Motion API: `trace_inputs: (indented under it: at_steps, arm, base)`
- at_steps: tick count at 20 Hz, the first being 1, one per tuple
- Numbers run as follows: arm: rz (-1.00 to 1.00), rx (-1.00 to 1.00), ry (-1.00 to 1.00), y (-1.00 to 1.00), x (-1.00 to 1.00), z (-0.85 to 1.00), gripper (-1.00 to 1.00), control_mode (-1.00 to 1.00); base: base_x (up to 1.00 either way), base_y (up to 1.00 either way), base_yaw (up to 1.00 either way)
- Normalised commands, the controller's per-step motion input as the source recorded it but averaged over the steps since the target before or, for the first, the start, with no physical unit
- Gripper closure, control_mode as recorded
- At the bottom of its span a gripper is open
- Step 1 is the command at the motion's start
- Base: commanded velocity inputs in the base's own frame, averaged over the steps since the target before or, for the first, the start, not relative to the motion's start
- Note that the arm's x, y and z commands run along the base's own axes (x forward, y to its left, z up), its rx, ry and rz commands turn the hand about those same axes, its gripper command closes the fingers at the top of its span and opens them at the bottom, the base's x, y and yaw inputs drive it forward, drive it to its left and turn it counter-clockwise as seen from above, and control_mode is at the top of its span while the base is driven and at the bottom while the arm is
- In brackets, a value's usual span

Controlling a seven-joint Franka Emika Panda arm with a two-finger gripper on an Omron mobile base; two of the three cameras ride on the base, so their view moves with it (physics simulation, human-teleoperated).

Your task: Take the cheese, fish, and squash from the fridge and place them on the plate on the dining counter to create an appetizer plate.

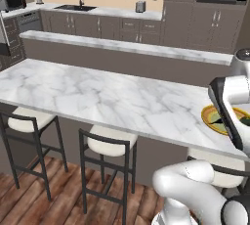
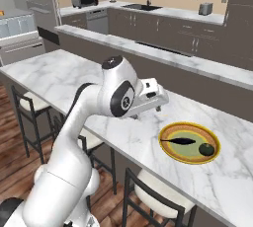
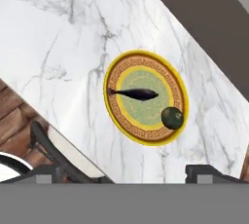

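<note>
Fish and squash on the plate; pincer spread wide above the counter, holding nothing.

Left base view: plate (image 1: 211,119) near the counter's (image 1: 97,94) right end, partly hidden behind the arm. Right base view: pincer (image 2: 159,106) over the counter, just left of the plate; fish (image 2: 182,141) at the plate's centre, squash (image 2: 206,149) touching its right rim, the two apart. Hand view: both fingertips (image 3: 204,173) far apart at the bottom; plate, fish and squash above them, about midway between the counter's near and far edges.
</note>
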Motion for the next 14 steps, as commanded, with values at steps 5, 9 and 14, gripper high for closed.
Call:
trace_inputs:
  at_steps: [5,9,14]
  arm:
    - [-0.07,0.04,0.15,0.83,-0.54,0.79,-1.0,-1.0]
    - [-0.07,0.16,0.11,0.69,-0.61,0.5,-1.0,-1.0]
    - [-0.04,0.28,-0.02,0.43,-0.87,0.14,-1.0,-1.0]
  base:
    - [0.0,0.0,0.0]
    - [0.0,0.0,0.0]
    - [0.0,0.0,0.0]
